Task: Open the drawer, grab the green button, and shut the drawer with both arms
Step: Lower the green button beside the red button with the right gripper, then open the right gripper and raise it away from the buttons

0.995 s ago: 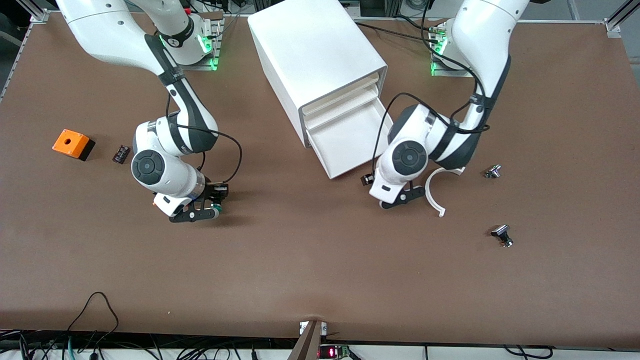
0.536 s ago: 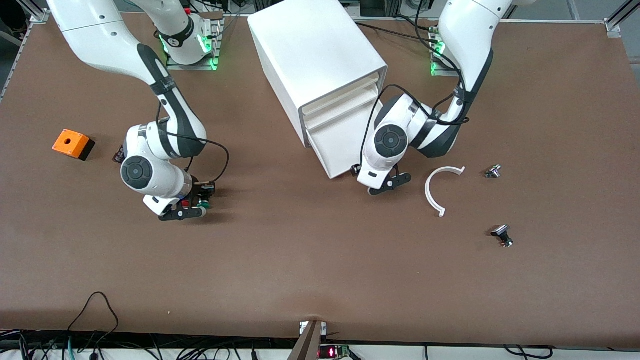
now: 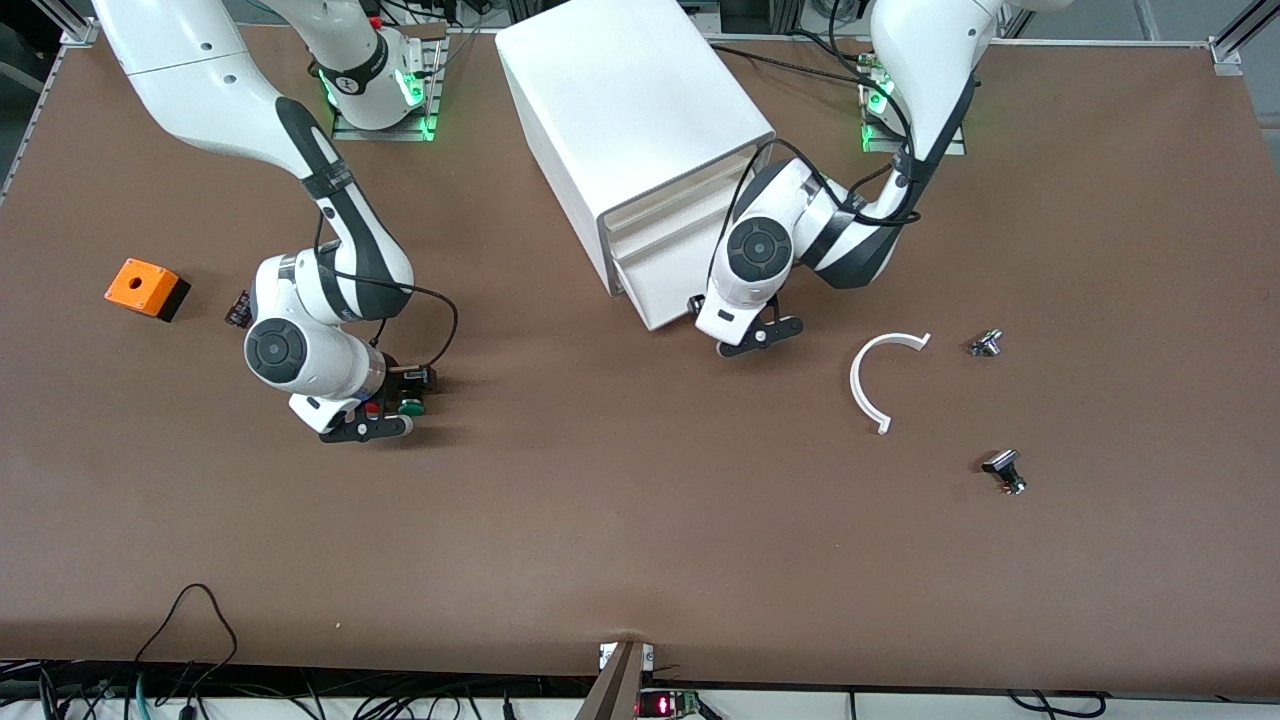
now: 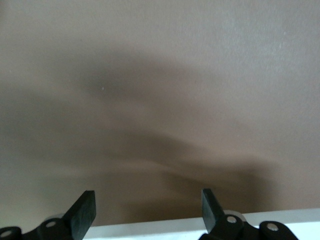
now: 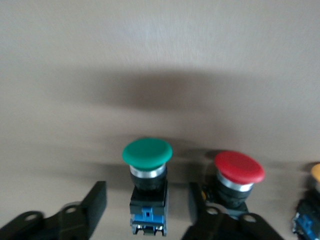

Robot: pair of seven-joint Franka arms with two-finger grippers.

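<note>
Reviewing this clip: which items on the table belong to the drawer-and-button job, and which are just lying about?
Job items:
- drawer, lowest in the cabinet
- green button, between the open fingers of the right gripper
- left gripper, open, at the drawer's front

Lying about:
- red button
- orange box
- white curved piece
- two small metal parts

You are looking at two glossy white jointed arms, the right arm (image 3: 330,290) and the left arm (image 3: 800,235), each with black bands at the joints and a round dark grey cap on the big wrist joint. A thin black cable loops loosely along each forearm. Green lights glow at both bases. Each arm ends in a black gripper whose flat matte jaws show small silver screws at their roots in the wrist views.
</note>
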